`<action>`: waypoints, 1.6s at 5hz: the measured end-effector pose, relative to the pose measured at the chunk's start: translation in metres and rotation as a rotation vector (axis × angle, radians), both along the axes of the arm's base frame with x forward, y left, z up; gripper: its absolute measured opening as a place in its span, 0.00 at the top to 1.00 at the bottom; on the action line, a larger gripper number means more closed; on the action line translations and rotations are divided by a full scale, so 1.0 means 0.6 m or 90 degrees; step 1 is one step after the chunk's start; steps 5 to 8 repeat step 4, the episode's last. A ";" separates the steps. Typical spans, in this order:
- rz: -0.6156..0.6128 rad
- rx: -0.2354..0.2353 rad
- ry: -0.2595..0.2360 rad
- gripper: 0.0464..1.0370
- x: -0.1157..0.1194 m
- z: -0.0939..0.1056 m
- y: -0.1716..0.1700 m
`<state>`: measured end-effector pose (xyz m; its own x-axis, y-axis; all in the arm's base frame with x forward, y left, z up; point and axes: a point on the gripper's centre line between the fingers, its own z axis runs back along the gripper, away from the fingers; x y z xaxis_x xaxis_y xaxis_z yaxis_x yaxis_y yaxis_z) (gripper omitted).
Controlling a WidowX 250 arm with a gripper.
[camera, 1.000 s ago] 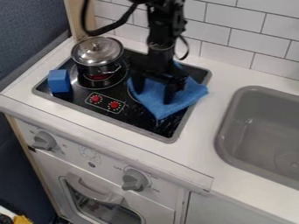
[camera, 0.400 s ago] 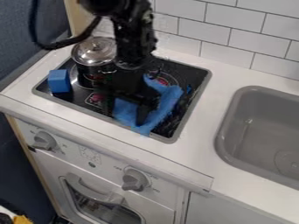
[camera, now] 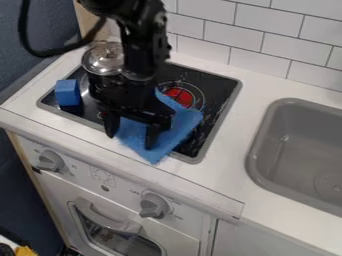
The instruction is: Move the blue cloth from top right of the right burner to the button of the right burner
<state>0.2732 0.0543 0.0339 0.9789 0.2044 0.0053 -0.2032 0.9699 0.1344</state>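
Near side: the blue cloth [camera: 184, 125] lies slanted across the stovetop [camera: 217, 97], its nearest corner over the front rim. Gripper [camera: 131, 142] is at the cloth, fingers spread apart, released. Beyond, the right burner [camera: 180, 96] shows red, partly covered; farther, a lidded pot [camera: 103, 59].
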 end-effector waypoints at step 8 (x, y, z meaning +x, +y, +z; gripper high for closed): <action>0.000 -0.024 -0.097 0.04 0.011 0.122 0.008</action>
